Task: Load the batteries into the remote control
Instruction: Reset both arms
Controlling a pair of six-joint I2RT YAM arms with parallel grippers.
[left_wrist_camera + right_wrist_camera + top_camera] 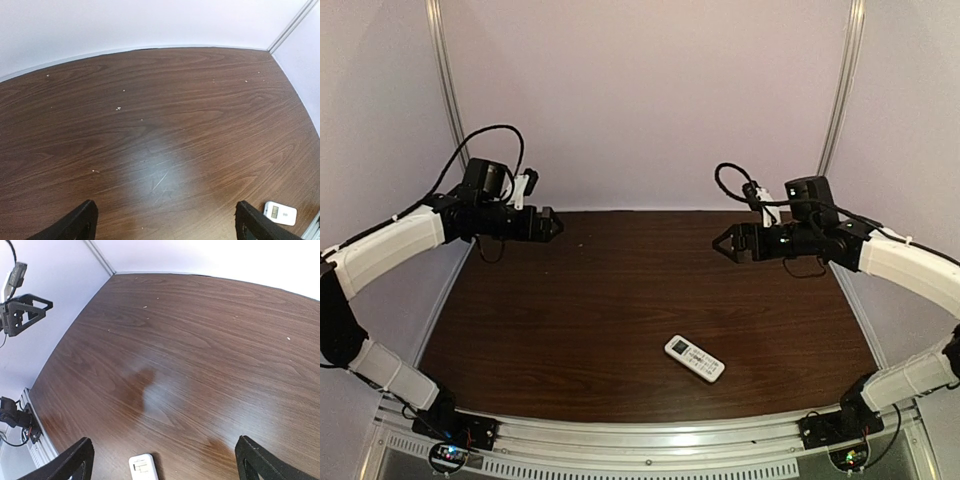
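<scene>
Remote control (694, 358) lies display-up near right, no batteries in sight, so loading looks finished; left gripper (552, 225) and right gripper (725, 243) hover wide open, empty

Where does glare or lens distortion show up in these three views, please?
Top external: dim, even light on the table, whose metal rail bows from lens distortion. Left wrist: a pale glare patch mid-table, the far edge curved. Right wrist: whitish glare streaks beyond the remote control, which the bottom edge crops.
</scene>
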